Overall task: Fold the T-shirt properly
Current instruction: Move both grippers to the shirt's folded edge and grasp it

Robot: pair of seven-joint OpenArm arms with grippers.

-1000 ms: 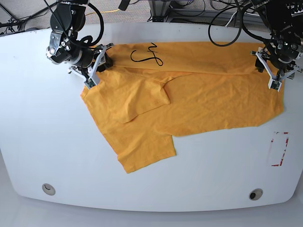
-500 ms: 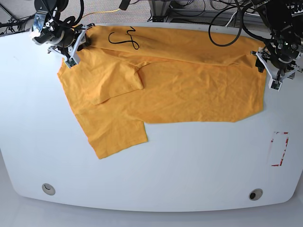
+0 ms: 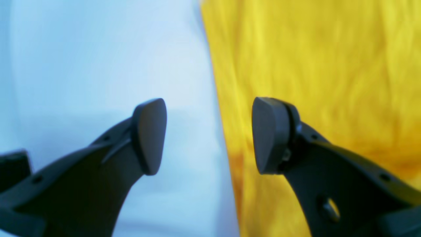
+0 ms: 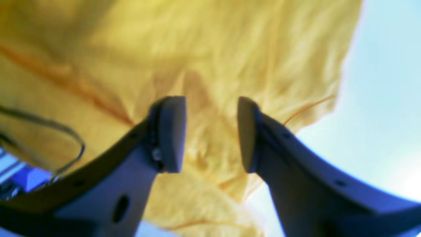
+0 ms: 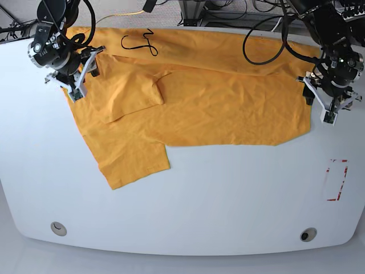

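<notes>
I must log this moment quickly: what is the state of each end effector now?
Left end effector: open, holding nothing, over the edge of the T-shirt.
Right end effector: open, fabric of the T-shirt behind the gap, not pinched.

We see the left gripper [image 3: 209, 135] from close behind, its two dark pads [image 3: 149, 135] standing well apart with nothing between them. The left pad hangs over the pale counter [image 3: 98, 65]; the right pad sits over the T-shirt [image 3: 322, 56], whose yellow-orange cloth fills the right half of the view. The cloth's edge runs from the far side toward us, passing between the two pads. The fabric looks blurred, with faint lengthwise creases and a darker orange patch near the right pad.
</notes>
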